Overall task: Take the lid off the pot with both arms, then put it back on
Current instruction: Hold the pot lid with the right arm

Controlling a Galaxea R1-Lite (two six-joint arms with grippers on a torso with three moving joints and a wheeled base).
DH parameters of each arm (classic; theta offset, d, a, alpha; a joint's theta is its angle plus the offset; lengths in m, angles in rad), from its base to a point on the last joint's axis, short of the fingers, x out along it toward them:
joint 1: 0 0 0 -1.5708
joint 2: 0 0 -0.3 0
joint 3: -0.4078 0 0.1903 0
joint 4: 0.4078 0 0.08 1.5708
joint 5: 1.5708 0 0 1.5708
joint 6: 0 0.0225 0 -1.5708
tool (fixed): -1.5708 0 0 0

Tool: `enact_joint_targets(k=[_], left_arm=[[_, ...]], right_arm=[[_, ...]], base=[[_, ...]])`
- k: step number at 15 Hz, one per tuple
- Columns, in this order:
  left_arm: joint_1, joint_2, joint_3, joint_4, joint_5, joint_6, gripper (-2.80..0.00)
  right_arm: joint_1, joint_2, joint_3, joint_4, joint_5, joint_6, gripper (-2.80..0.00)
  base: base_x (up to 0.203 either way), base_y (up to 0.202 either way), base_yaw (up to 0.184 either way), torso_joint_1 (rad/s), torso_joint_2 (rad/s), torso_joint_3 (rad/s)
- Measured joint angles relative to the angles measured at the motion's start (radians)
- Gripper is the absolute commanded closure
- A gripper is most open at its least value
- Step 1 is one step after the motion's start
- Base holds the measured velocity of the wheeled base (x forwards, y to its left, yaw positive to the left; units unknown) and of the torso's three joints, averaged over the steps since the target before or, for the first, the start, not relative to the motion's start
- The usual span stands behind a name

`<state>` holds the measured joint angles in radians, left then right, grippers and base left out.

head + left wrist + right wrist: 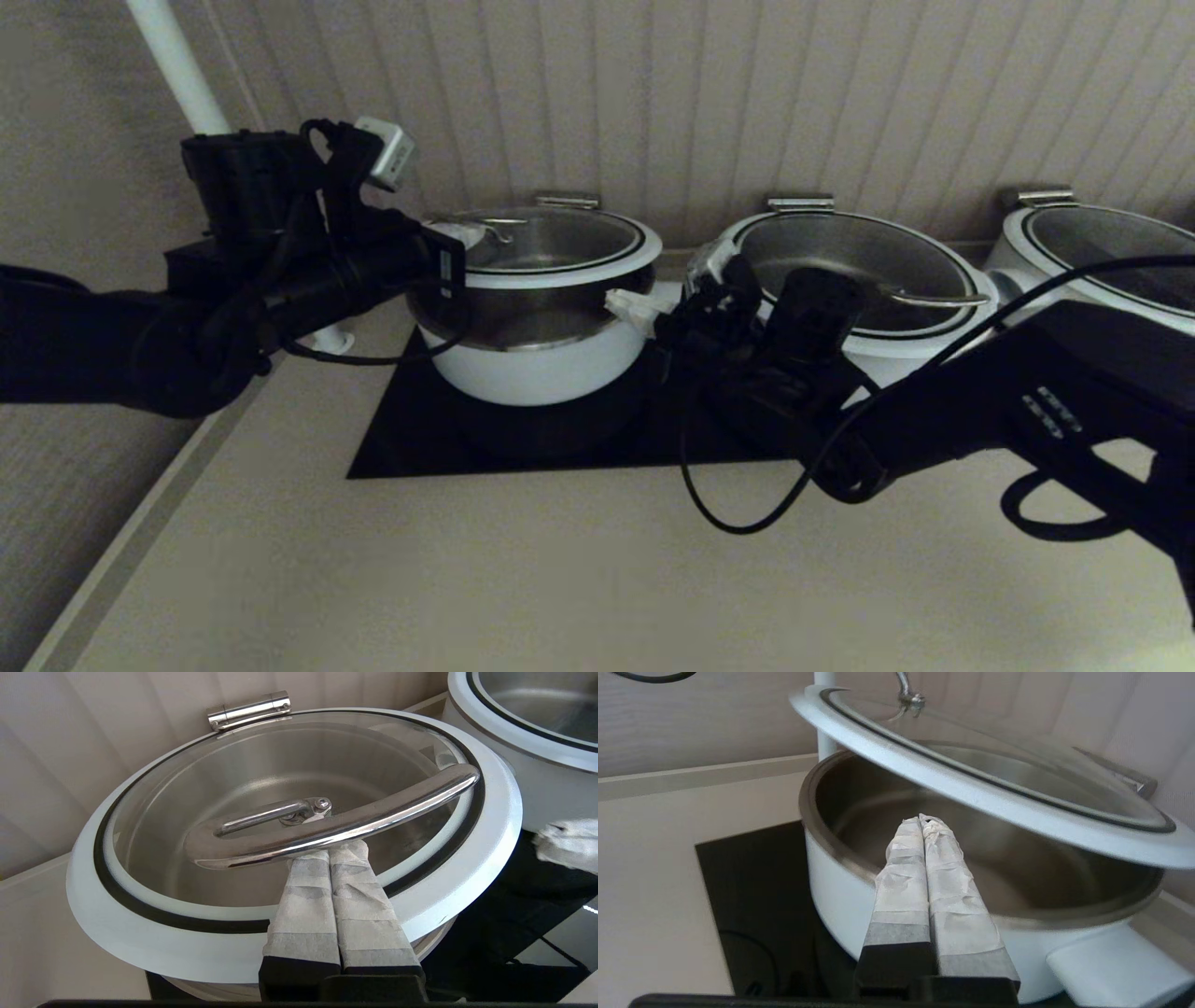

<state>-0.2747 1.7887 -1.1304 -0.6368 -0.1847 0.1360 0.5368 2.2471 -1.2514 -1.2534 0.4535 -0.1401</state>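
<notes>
Head view shows the lid (541, 245) raised and tilted over the pot (537, 359) on the black mat (411, 439). Left gripper (327, 851), fingers pressed together, props its handle (336, 826) from beneath. Right gripper (922, 823), also closed, points under the rim, contact unclear. Lowering evenly should seat it; the rear hinge (249, 709) is in plain view.

The head camera looks down from farther back. Both wrist cameras sit close. All 3 share the pot (541, 359) (434, 947) (840, 896) and lid (551, 252) (299, 826) (985, 798).
</notes>
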Motion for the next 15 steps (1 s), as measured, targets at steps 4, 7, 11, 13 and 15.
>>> enact_joint_targets(k=[4, 7, 11, 13, 15], left_arm=[[0.000, -0.009, 0.016, -0.001, 0.000, 0.000, 0.00], [0.000, -0.023, 0.043, -0.003, 0.000, -0.001, 0.00], [0.006, -0.029, 0.054, -0.003, -0.001, -0.001, 0.00], [0.008, -0.027, 0.054, -0.003, -0.001, -0.002, 0.00], [0.008, -0.022, 0.050, -0.003, -0.001, -0.003, 0.00]], right_arm=[[0.000, 0.015, -0.072, 0.038, 0.001, 0.000, 0.00], [0.000, 0.017, -0.084, 0.045, 0.001, 0.000, 0.00], [0.000, 0.017, -0.086, 0.044, 0.001, -0.001, 0.00], [0.004, 0.014, -0.081, 0.043, 0.001, -0.002, 0.00], [0.019, 0.012, -0.077, 0.046, 0.002, -0.002, 0.00]], base=[[0.000, 0.000, 0.000, 0.000, 0.00, 0.000], [0.000, 0.000, 0.000, 0.000, 0.00, 0.000], [0.000, 0.000, 0.000, 0.000, 0.00, 0.000], [0.000, 0.000, 0.000, 0.000, 0.00, 0.000], [0.000, 0.000, 0.000, 0.000, 0.00, 0.000]])
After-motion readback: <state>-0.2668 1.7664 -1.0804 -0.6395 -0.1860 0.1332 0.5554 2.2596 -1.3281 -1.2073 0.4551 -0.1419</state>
